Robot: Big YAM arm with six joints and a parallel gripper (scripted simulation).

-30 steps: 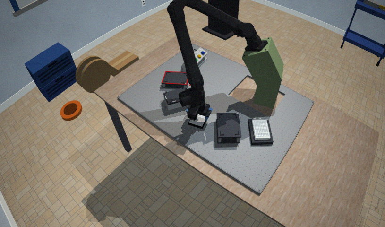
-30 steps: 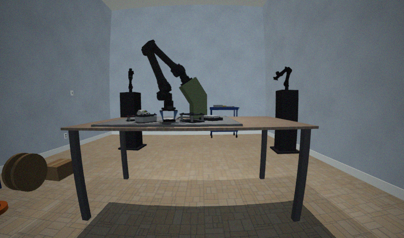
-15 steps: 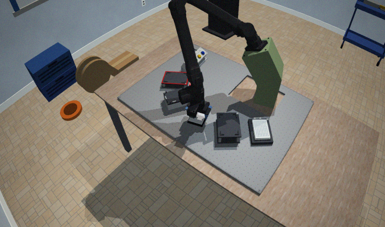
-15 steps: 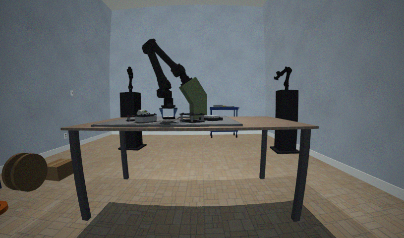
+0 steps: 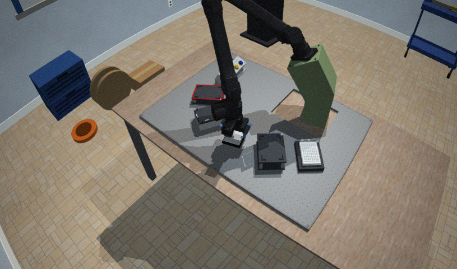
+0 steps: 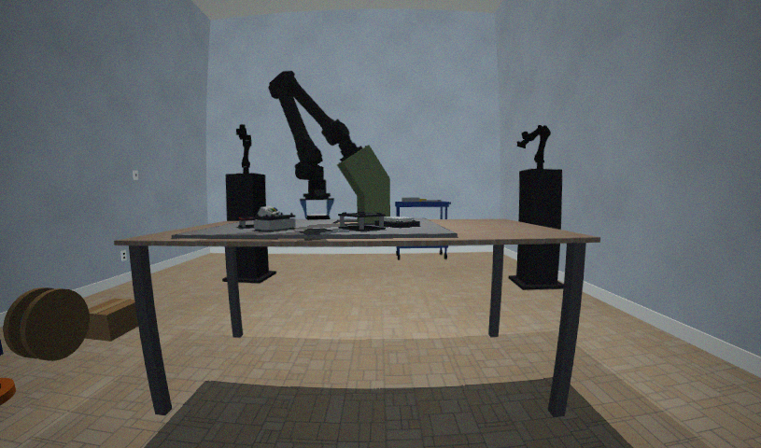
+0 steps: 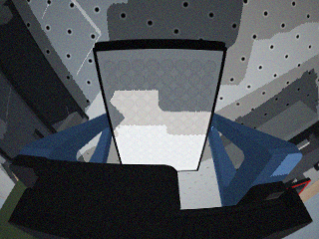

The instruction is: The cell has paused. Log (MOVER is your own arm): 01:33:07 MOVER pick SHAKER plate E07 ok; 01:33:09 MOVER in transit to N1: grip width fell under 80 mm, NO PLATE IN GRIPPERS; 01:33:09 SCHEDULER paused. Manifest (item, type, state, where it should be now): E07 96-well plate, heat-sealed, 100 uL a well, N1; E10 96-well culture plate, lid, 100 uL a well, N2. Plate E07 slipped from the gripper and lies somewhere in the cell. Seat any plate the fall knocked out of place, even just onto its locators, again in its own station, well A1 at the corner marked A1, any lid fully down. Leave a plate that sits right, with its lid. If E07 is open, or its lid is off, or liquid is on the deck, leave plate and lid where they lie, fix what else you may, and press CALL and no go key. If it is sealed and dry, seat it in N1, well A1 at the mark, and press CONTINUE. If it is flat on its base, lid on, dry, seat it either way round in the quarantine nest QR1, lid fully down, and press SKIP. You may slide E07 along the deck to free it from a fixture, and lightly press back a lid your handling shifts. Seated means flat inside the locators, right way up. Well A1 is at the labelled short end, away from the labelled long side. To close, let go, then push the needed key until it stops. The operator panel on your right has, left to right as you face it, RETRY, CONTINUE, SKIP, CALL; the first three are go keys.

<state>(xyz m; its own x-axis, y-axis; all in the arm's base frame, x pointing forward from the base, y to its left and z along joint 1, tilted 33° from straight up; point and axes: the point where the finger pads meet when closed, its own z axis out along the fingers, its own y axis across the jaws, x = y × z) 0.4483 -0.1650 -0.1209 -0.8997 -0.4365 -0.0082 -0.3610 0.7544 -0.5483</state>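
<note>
My gripper [image 5: 235, 132] is shut on a black-rimmed plate with a smooth, pale, sealed-looking top [image 5: 234, 138]. It grips the plate across its width and holds it level, a little above the grey deck. In the wrist view the blue fingers clamp both long sides of the plate [image 7: 159, 103]. I see no liquid on it. The gripper also shows in the exterior view [image 6: 316, 208]. To the right stands an empty raised dark nest [image 5: 270, 151]. Beyond that, a plate with white wells [image 5: 309, 153] sits in its nest.
A faint pale rectangle [image 5: 247, 156] lies flat on the deck between the held plate and the empty nest; I cannot tell what it is. A red-edged nest [image 5: 207, 92], a dark shaker [image 5: 205, 115] and the key panel [image 5: 239, 64] lie behind. A green block [image 5: 313, 86] stands at the right.
</note>
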